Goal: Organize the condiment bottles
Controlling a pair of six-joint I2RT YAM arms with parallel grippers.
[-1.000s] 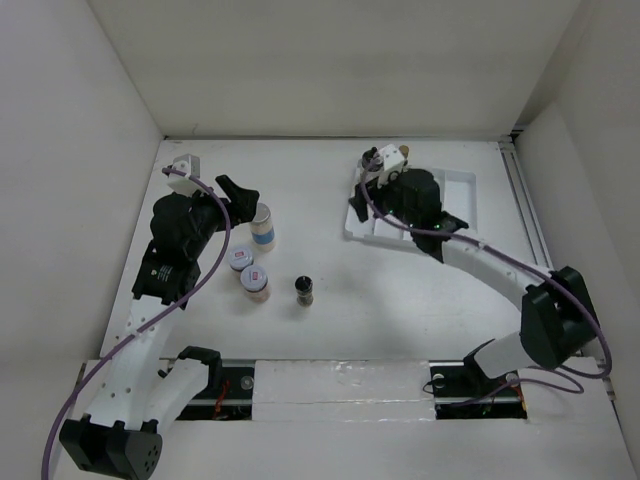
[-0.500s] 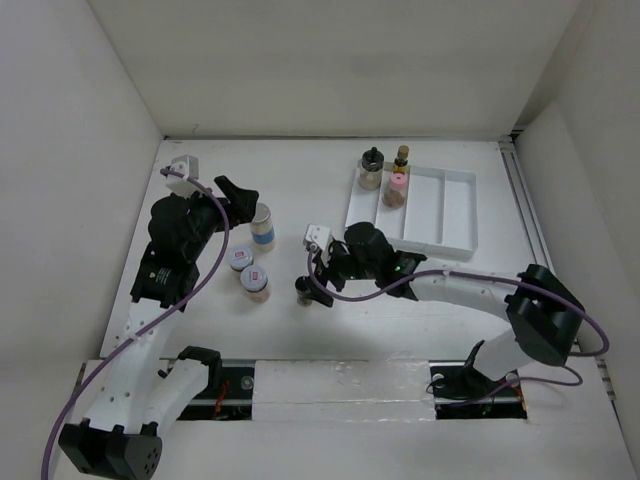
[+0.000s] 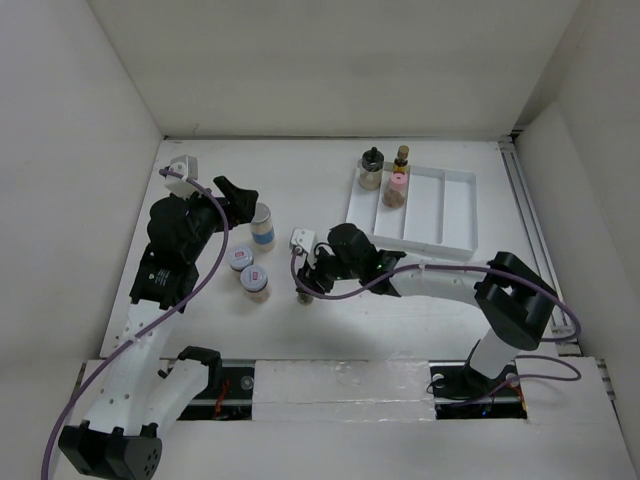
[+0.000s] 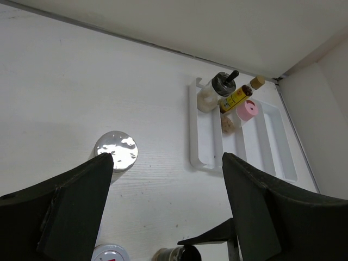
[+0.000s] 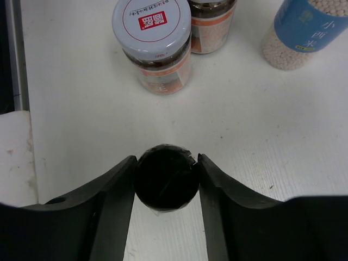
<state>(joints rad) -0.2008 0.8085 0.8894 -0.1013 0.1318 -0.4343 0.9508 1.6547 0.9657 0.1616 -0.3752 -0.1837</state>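
Right fingers (image 5: 109, 201) clasp a round black-lidded jar (image 5: 166, 176).

High overhead view from behind; left wrist oblique, distant, sharing its tray (image 4: 205, 144); right wrist close, oblique.

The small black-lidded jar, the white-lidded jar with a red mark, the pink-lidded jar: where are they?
The small black-lidded jar (image 5: 166, 182): right wrist view, centre of lid.
The white-lidded jar with a red mark (image 5: 153, 22): right wrist view, on the red mark.
The pink-lidded jar (image 4: 246, 109): left wrist view, middle of pink lid.
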